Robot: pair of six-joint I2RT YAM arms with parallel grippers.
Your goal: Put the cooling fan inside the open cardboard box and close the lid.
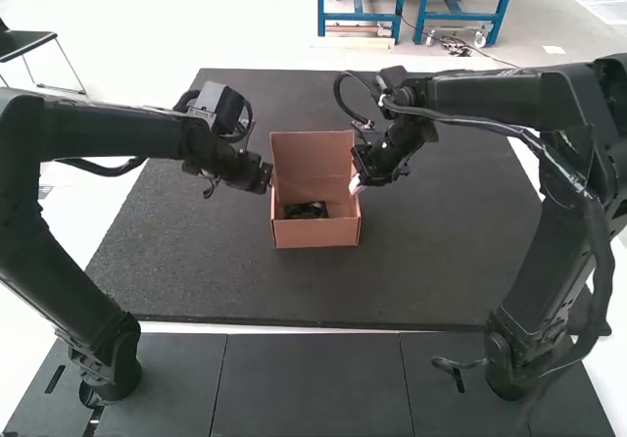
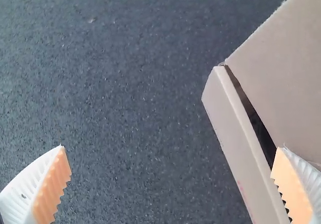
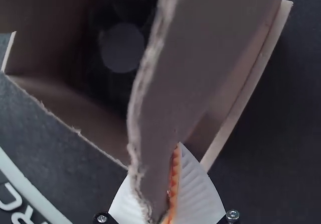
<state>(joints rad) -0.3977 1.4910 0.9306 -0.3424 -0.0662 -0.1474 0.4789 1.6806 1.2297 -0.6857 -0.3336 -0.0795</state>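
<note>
The brown cardboard box (image 1: pixel 315 223) stands mid-mat with its lid (image 1: pixel 312 153) raised at the back. The black cooling fan (image 1: pixel 306 209) lies inside it, and its round hub (image 3: pixel 120 47) faces the right wrist view. My right gripper (image 1: pixel 358 180) is at the box's right side, shut on the raised lid's right edge, which stands between its pads (image 3: pixel 174 176). My left gripper (image 1: pixel 263 177) is open at the box's left side. The box's back wall (image 2: pixel 241 143) shows between its white ribbed fingers (image 2: pixel 42 189), close to the one nearer the box.
A dark rubber mat (image 1: pixel 176 231) covers the table around the box, with bare mat on all sides. White floor borders the mat on the left and right.
</note>
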